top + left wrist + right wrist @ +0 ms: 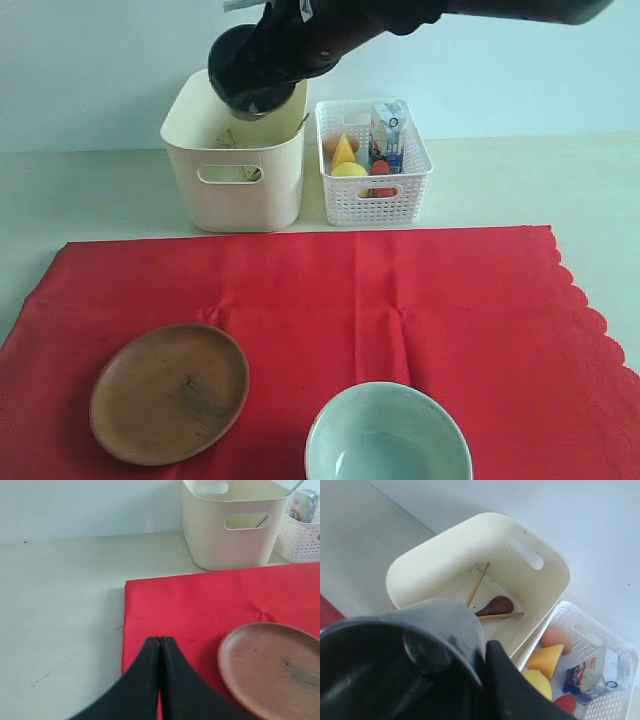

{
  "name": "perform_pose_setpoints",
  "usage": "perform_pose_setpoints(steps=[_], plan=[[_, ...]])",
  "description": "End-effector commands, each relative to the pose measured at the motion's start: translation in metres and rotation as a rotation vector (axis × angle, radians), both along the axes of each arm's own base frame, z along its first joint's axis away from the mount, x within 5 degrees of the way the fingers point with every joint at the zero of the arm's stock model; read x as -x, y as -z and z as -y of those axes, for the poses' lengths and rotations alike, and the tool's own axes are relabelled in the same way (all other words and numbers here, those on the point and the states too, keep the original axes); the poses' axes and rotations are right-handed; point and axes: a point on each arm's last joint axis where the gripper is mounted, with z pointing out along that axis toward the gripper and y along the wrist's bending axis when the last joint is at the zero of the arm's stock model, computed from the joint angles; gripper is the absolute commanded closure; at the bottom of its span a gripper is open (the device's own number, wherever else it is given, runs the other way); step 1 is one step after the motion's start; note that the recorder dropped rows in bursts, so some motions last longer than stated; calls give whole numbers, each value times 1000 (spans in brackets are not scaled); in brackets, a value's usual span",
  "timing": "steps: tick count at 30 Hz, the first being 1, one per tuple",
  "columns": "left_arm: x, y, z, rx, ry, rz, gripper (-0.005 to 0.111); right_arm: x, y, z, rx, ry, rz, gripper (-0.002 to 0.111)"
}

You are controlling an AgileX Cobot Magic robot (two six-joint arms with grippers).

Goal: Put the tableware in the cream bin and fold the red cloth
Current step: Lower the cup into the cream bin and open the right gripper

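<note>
My right gripper point(482, 650) is shut on the rim of the dark cup point(395, 655) and holds it above the cream bin point(445, 560). In the exterior view the cup point(250, 70) hangs over the bin's point(235, 190) back rim. Two chopsticks point(477, 585) and the dark wooden spoon point(495, 605) lie on the bin floor. The red cloth point(400, 300) is spread flat, with the brown wooden plate point(170, 392) and the pale bowl point(388, 435) on it. My left gripper point(160, 640) is shut and empty over the cloth's point(200, 600) left edge, beside the plate point(272, 667).
A white lattice basket point(372, 160) stands right of the bin and holds an egg point(555, 636), a cheese wedge point(545, 659), a lemon point(537, 682) and a small milk carton point(388, 125). Bare pale table point(60, 605) lies left of the cloth.
</note>
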Motion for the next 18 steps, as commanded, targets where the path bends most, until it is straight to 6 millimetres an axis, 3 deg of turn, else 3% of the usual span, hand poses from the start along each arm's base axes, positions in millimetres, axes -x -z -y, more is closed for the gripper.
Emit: perform_pose_setpoints(steps=[1,8,18], plan=[[0,0,0,4,-4,7,107,-27,10,-3,-37,18,31,108],[0,0,0,4,-4,7,107,-64,35,-4,-61,67,23,108],[0,0,0,4,-4,7,107,-88,79,-17,-40,65,0,108]])
